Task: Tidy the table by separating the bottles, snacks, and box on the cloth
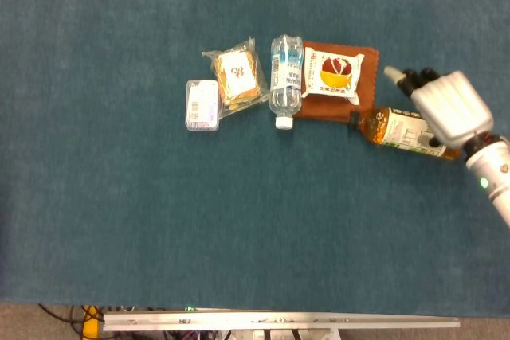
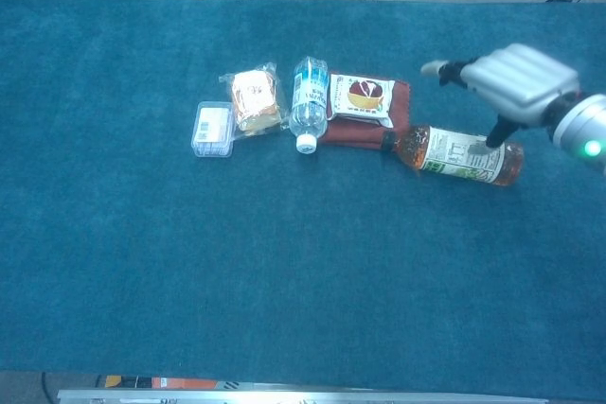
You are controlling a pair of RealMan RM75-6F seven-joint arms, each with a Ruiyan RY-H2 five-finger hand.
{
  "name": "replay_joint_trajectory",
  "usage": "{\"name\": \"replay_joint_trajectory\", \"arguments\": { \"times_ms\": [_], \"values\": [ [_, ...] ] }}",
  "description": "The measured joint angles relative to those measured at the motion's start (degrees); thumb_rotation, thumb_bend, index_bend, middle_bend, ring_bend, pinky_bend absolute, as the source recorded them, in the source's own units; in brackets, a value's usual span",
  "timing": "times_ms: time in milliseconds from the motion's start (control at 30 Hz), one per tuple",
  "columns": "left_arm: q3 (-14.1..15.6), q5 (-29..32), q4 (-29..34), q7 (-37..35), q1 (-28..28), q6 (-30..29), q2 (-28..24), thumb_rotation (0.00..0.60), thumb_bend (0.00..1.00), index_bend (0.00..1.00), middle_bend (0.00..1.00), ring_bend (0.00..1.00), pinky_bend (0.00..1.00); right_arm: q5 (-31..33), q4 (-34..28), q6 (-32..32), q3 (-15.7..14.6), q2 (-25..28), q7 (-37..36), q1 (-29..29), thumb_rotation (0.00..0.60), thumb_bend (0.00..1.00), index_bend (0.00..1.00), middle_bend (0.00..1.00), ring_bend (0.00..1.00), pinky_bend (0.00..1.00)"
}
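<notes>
Tea bottle (image 2: 458,154), amber, lying flat under the right hand's fingers (image 2: 453,70), cap towards the red cloth (image 2: 365,130).

surface (image 1: 119,220) teal | my right robot hand (image 1: 450,107) silver-white | tea bottle (image 1: 394,127) amber, green-white label | cloth (image 1: 368,64) rust-brown

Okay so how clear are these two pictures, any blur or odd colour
Head view: fairly sharp, even light, label on the water bottle readable as print. Chest view: softer with a bluish cast, right robot hand slightly smeared, tea bottle label illegible.

Right robot hand (image 1: 448,107) raised, fingers spread
</notes>
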State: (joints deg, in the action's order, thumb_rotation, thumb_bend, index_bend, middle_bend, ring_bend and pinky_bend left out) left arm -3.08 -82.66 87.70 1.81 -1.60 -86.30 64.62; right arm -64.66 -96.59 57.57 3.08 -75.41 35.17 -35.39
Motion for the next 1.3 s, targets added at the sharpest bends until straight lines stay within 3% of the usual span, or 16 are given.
{"name": "replay_joint_trajectory", "arguments": {
  "times_ms": [233, 633, 933, 1300],
  "values": [
    [0.22, -0.06, 0.47, 0.03, 0.59, -0.77, -0.47, 0.6, 0.42, 0.11, 0.12, 0.06, 0.04, 4.86, -0.67, -1.08, 5.42, -0.19, -3.26, -2.56, 0.6, 0.04, 0.05, 0.27, 0.28, 0.59],
    [0.65, -0.3, 1.32, -0.45, 1.48, -1.65, -1.43, 0.6, 0.42, 0.11, 0.12, 0.06, 0.04, 22.36, 2.26, -4.94, 9.52, -5.0, 2.11, -11.54, 0.6, 0.0, 0.05, 0.28, 0.28, 0.59],
    [0.83, -0.68, 1.47, -0.81, 1.67, -1.86, -1.57, 0.6, 0.42, 0.11, 0.12, 0.06, 0.04, 35.28, 8.25, -4.89, 10.03, -12.39, 10.07, -20.67, 0.6, 0.0, 0.05, 0.28, 0.28, 0.59],
    [0.98, -0.64, 0.89, -1.73, 1.94, -1.77, -1.58, 0.6, 0.42, 0.11, 0.12, 0.06, 0.04, 41.31, 16.6, -4.16, 7.82, -20.37, 15.35, -25.94, 0.6, 0.0, 0.05, 0.28, 0.28, 0.59]
  ]
}}
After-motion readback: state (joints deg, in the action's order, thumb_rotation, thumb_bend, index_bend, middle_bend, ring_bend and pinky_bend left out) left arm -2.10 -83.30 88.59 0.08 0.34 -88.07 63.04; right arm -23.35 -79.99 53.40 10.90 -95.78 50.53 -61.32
